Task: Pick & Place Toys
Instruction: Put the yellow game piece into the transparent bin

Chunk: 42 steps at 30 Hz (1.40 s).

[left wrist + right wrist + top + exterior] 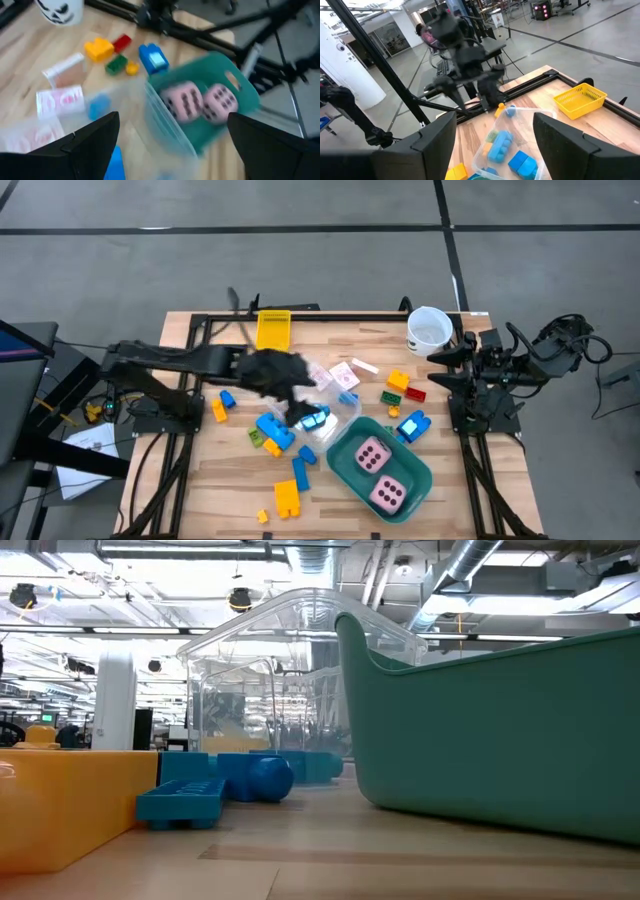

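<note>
Yellow brick nearest in low view. Left gripper spread wide mid-surface, over blue bricks; two dice in teal tub beside it. Right gripper parted, empty, at right edge.

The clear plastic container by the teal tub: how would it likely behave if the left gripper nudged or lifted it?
The clear plastic container looks thin-walled, so it probably flexes and slides easily on the smooth wooden table. Blue bricks lie loose inside; they would likely shift or spill if it tilts. The open left gripper hovers over it.
</note>
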### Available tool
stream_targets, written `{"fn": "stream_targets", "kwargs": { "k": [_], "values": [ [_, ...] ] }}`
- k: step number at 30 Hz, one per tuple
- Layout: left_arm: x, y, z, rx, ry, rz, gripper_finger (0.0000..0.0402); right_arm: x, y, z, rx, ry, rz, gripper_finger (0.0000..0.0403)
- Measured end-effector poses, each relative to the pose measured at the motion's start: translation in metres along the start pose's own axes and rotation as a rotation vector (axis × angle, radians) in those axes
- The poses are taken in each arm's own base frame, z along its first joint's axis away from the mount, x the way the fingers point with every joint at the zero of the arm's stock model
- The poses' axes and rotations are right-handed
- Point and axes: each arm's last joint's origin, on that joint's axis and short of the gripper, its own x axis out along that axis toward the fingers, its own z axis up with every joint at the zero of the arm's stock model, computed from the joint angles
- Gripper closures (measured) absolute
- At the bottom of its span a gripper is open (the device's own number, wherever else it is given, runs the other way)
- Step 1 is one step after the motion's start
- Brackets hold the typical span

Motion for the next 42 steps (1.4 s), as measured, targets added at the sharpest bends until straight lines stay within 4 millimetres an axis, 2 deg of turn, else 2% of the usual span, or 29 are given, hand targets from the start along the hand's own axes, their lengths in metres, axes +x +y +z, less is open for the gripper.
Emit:
{"fn": "stream_targets", "kwargs": {
  "k": [2,5,11,14,20,24,28,34,42],
  "values": [
    [-0.016,-0.006,-0.007,0.018,0.029,-0.008,0.0034,0.000,0.000,0.000,0.001,0.000,0.000,0.0148],
    [-0.030,-0.013,-0.021,0.046,0.097,0.036,0.0034,0.000,0.000,0.000,0.001,0.000,0.000,0.0148],
    [-0.035,-0.015,-0.058,-0.019,0.322,0.172,0.0034,0.000,0.000,0.000,-0.002,0.002,-0.003,0.0148],
    [-0.026,-0.005,-0.085,-0.164,0.453,0.311,0.0034,0.000,0.000,0.000,-0.003,0.002,-0.004,0.0148],
    [-0.015,0.027,-0.146,-0.526,0.658,0.717,0.0034,0.000,0.000,0.000,-0.002,0.001,-0.004,0.0148],
    [-0.008,0.043,-0.184,-0.751,0.707,0.902,0.0035,0.000,0.000,0.000,-0.001,0.000,-0.004,0.0148],
    [-0.003,0.059,-0.212,-0.890,0.631,1.073,0.0035,0.000,0.000,0.000,0.000,0.000,-0.004,0.0148],
    [0.003,0.074,-0.235,-0.988,0.547,1.162,0.0048,-0.002,-0.002,0.001,0.006,-0.006,-0.002,0.0148],
    [0.008,0.078,-0.244,-1.003,0.525,1.148,0.0097,-0.002,-0.002,0.002,0.011,-0.010,0.000,0.0148]
  ]
}}
